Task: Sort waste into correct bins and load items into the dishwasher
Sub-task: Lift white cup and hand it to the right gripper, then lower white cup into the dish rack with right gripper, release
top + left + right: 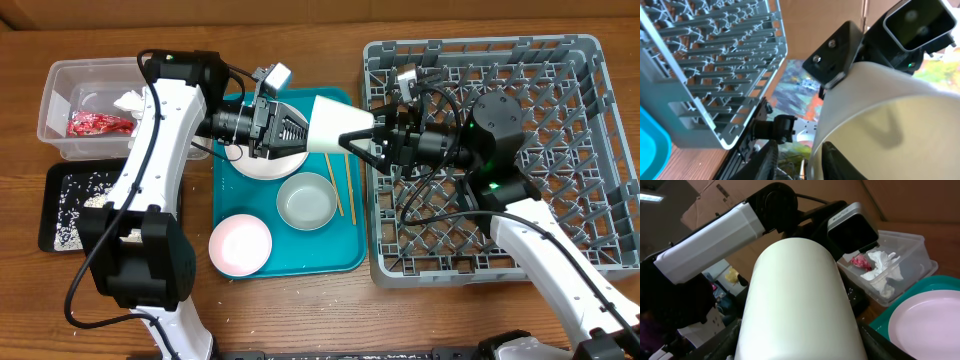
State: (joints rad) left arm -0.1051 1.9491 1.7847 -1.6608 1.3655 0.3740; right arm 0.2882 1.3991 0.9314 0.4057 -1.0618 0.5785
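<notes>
Step in hand: handover of the white cup (335, 125), held on its side above the right edge of the teal tray (290, 258), just left of the dish rack (560, 60); left gripper (303, 128) is letting go of its wide end, right gripper (362, 140) clasps its narrow end; next, by judgement, the right carries it into the rack.

A wooden desk (300, 40) carries four things. At its left edge sit a clear tub (50, 110) and, just in front of it, a black tray (45, 205). A teal tray (350, 240) lies mid-desk, close beside a grey rack (590, 60) on the right. A few pale specks (300, 285) – too small to identify – dot the wood by the teal tray's near edge.
</notes>
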